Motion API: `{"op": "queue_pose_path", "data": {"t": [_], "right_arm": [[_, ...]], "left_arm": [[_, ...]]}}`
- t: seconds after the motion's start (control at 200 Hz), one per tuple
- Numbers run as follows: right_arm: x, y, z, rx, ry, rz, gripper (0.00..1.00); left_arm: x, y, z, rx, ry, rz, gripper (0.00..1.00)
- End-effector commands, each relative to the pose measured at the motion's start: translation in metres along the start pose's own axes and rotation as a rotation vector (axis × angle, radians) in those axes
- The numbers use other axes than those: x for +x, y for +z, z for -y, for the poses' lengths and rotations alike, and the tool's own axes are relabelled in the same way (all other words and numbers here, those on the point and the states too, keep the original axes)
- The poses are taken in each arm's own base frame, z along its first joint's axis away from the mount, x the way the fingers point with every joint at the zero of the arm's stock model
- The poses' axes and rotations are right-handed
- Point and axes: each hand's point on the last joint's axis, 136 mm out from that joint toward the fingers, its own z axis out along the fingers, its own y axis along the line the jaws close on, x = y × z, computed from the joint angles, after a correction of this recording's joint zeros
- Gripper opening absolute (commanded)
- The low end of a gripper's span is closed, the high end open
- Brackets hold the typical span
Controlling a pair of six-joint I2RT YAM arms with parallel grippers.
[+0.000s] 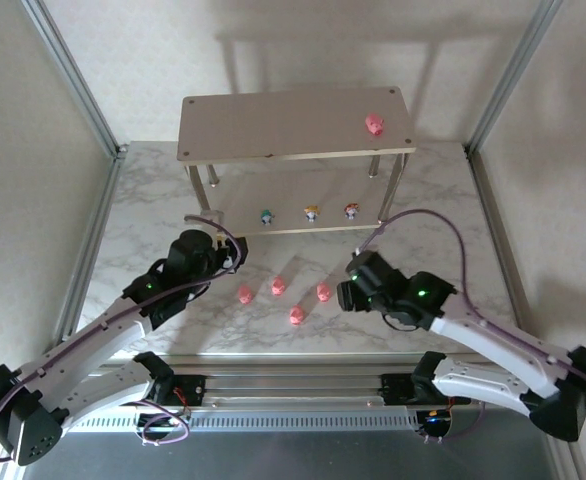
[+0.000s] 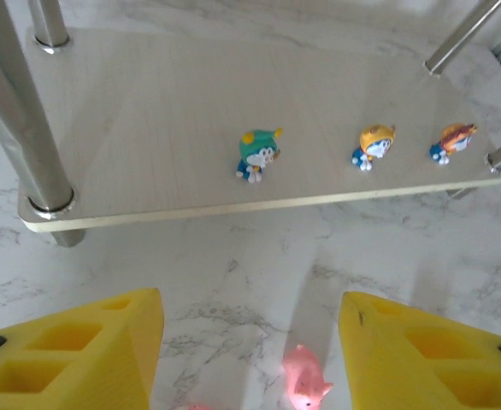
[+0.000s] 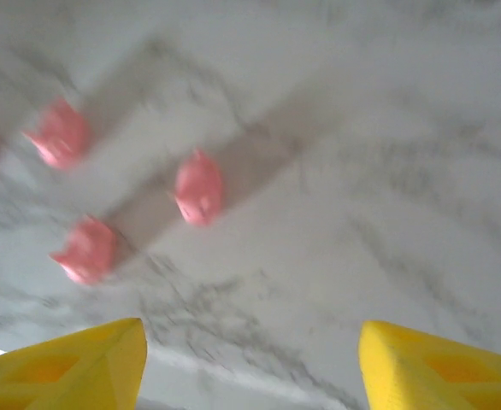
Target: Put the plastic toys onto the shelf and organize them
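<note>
Pink pigs (image 1: 296,316); beige shelf (image 1: 273,125); table (image 1: 443,200) seemingly grey-veined white marble.

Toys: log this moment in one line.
top board: one pink pig; lower board: three figurines; table: four pink pigs; left gripper open; right gripper open

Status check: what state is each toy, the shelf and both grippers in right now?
Shelf: upright on the table.
Top-tier pink pig: placed, near the right end.
Three figurines: placed in a row on the lower tier.
Four pink pigs: loose on the table, not yet shelved.
Left gripper: open, empty.
Right gripper: open, empty.
</note>
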Motion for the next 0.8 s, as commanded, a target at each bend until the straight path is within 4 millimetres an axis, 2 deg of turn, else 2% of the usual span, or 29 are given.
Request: {"op": "queue_pose_path", "data": {"t": [0.0, 0.06, 0.28, 0.4, 0.531, 0.796], "right_arm": [[0.004, 0.021, -0.021, -0.052, 0.132, 0.013, 0.7], [0.008, 0.035, -0.035, -0.094, 0.158, 0.001, 0.7], [0.009, 0.071, -0.06, -0.085, 0.148, -0.017, 0.69], [0.008, 0.088, -0.062, -0.023, 0.12, -0.039, 0.68], [0.005, 0.1, -0.054, 0.069, 0.104, -0.045, 0.66], [0.002, 0.124, -0.048, 0.13, 0.101, -0.064, 0.63]], "left_arm": [[-0.014, -0.004, 0.001, -0.014, -0.014, 0.046, 0.57], [-0.011, -0.002, 0.002, -0.013, -0.009, 0.032, 0.57], [-0.003, 0.003, 0.0, -0.012, -0.007, 0.019, 0.57], [-0.002, 0.005, 0.001, -0.011, -0.002, 0.018, 0.57], [-0.002, 0.005, 0.001, -0.007, 0.003, 0.02, 0.57], [0.0, 0.007, -0.002, -0.013, 0.019, 0.018, 0.58]]}}
